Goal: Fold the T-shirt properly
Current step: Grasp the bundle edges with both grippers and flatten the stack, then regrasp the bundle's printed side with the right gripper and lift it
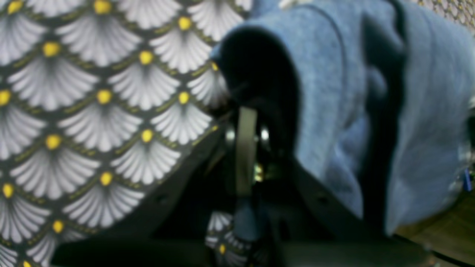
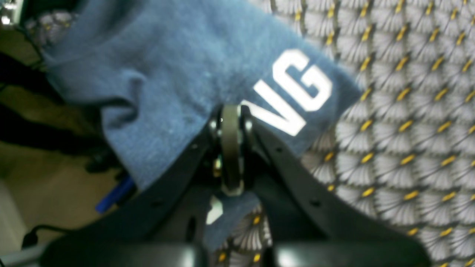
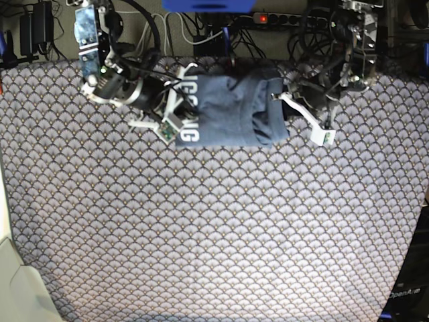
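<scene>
tablecloth point(image 3: 214, 235): fan pattern, white fans with yellow dots on dark ground, covers the whole table; near half at 6 o'clock in the base view is bare cloth.
t-shirt point(image 3: 231, 111): slate blue-grey, bunched into a rough rectangle at 12 o'clock of the table, near the far edge. white block lettering on its 9 o'clock end, plain and rumpled on its 3 o'clock end.
right gripper point(image 2: 231, 122): at the shirt's 9 o'clock end in the base view. jaws pinched tight together on the lettered edge; fabric pokes out below the fingers, white letters just at 2 o'clock of the tips in the wrist view.
right gripper, lift: shirt edge hangs from the jaws, tablecloth visible under it; how far off the table i cannot tell.
left gripper point(image 1: 246, 115): at the shirt's 3 o'clock end in the base view. jaws closed narrow; a dark fold of blue cloth arches over the tips, blue strip shows between the fingers lower down. frame is blurred, but it reads as gripping the shirt.
far side: cables and a power strip point(image 3: 275, 18) with a red light beyond the table at 12 o'clock.
</scene>
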Available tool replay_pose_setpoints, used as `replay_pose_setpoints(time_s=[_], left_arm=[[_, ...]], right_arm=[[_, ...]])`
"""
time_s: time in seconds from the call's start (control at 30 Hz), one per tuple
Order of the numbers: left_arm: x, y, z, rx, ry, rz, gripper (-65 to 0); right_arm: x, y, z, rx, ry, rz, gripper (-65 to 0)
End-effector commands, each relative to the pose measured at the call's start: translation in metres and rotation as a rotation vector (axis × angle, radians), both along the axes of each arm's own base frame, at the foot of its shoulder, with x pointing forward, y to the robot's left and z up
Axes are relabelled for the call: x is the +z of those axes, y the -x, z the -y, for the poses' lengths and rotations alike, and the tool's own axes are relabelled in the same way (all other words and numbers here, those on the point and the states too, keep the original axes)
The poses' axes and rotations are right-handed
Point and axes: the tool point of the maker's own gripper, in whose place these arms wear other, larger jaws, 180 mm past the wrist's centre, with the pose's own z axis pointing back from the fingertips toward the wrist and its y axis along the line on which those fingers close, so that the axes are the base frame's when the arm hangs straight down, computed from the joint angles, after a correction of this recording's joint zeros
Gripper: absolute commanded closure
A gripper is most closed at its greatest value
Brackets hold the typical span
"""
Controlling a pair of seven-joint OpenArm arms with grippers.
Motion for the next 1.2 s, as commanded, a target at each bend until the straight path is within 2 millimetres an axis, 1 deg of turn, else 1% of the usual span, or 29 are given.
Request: replay_pose_setpoints(time_s=[0.0,0.03,0.13,0.23,0.3,0.4,0.47,0.5,0.57,0.67,0.77,0.8,0.87,0.93,1.03,1.17], left_arm=[[0.005,-0.004,-0.003,0.002,0.001,0.021,-0.3],[0.003,-0.004,-0.002,-0.001,0.002,0.017,-0.3],[0.005,-0.008,-0.002,-0.001,0.003,0.024,-0.3],[0.006,-0.01,-0.003,0.001,0.002,0.028,-0.3],[0.009,-0.01,-0.004,0.003,0.001,0.037,-0.3],[0.014,-0.012,-0.008,-0.007,-0.015,0.053,-0.3],[0.014,-0.007,-0.011,-0.016,-0.022,0.047,-0.3],[0.016,-0.005,-0.013,-0.013,-0.026,0.05,-0.3],[0.018,-0.001,-0.014,-0.017,-0.033,0.052,-0.3],[0.022,0.003,-0.019,-0.03,-0.054,0.058,-0.3],[0.024,0.01,-0.018,-0.037,-0.056,0.057,-0.3],[0.024,0.013,-0.018,-0.037,-0.059,0.056,-0.3],[0.025,0.018,-0.027,-0.01,-0.067,0.054,-0.3],[0.029,0.02,-0.036,0.018,-0.074,0.059,-0.3],[0.031,0.026,-0.044,0.034,-0.086,0.058,-0.3],[0.028,0.035,-0.054,0.051,-0.1,0.041,-0.3]], right_arm=[[0.0,-0.002,0.001,0.001,-0.009,0.002,0.0],[-0.007,0.0,0.003,0.0,-0.001,-0.018,0.0],[-0.011,-0.003,0.0,-0.007,-0.033,-0.015,0.0],[-0.007,-0.006,0.0,-0.01,-0.045,0.004,0.0],[0.006,-0.01,-0.002,-0.004,-0.049,0.043,0.0],[0.034,-0.017,-0.007,0.007,-0.061,0.128,0.0],[0.049,-0.019,-0.011,0.022,-0.051,0.163,0.0],[0.053,-0.017,-0.017,0.044,-0.044,0.166,0.0],[0.062,-0.022,-0.03,0.077,-0.034,0.18,0.0],[0.068,-0.024,-0.05,0.12,-0.039,0.18,0.0],[0.072,-0.024,-0.074,0.166,-0.07,0.182,0.0],[0.072,-0.024,-0.08,0.182,-0.075,0.18,0.0],[0.07,-0.027,-0.091,0.206,-0.081,0.171,0.0],[0.062,-0.029,-0.1,0.219,-0.089,0.142,0.0],[0.052,-0.035,-0.106,0.221,-0.093,0.108,0.0],[0.043,-0.044,-0.116,0.225,-0.1,0.07,0.0]])
